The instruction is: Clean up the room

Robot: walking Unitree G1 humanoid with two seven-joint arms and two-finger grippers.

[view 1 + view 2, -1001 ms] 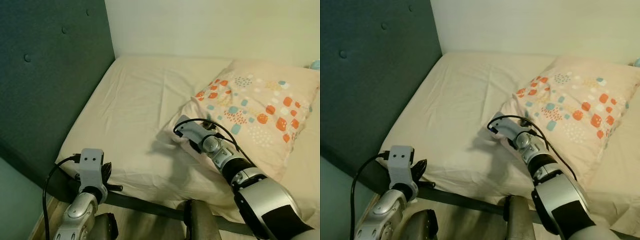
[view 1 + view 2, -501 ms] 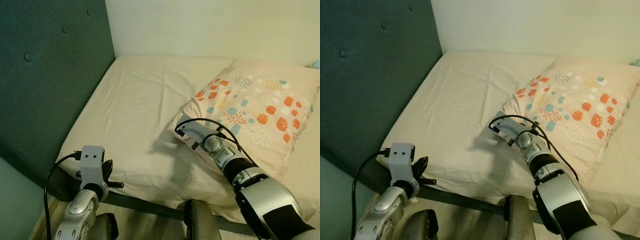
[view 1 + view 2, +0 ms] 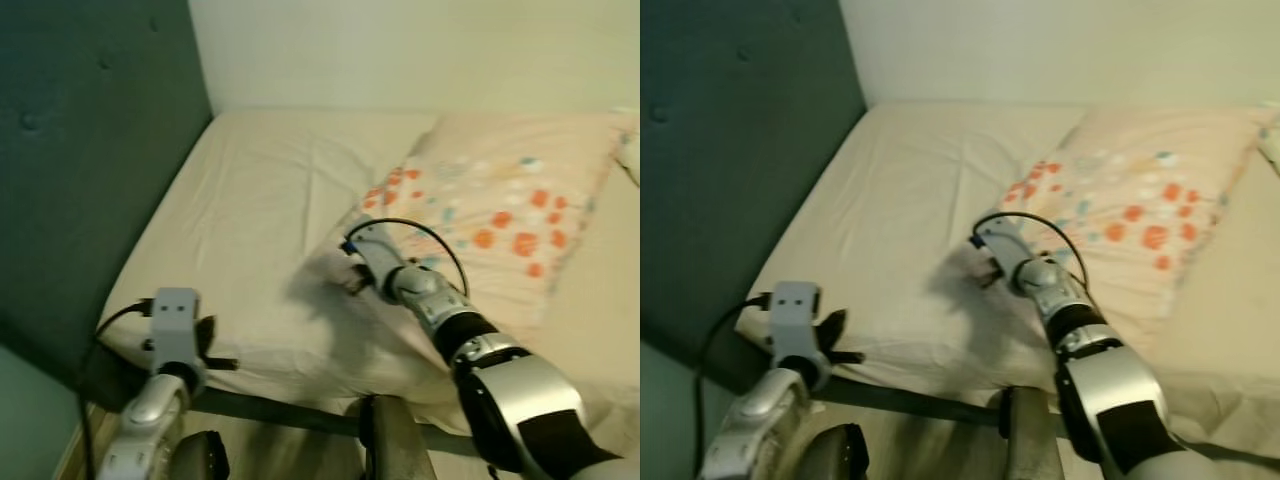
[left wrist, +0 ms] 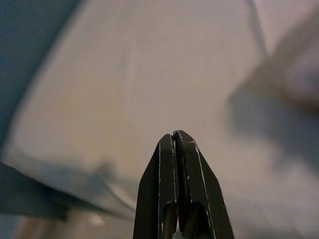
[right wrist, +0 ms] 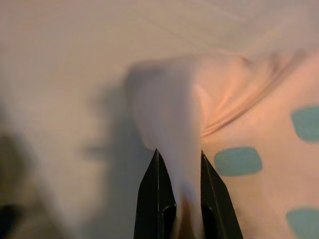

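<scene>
Right wrist view: right hand [image 5: 179, 172] pinches pillow [image 5: 239, 129] corner (fingers nearly closed); left hand [image 4: 175, 142] closed, empty.

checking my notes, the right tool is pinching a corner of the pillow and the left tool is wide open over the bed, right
Not quite: the left tool is shut, as the left wrist view shows, over the bed. The right tool does pinch a corner of the pillow.

Two silver arms with black bands and looping black cables; the left gripper [image 3: 205, 345] carries a grey box, apparently a camera; the right gripper [image 5: 178, 164] has long black fingers.
</scene>
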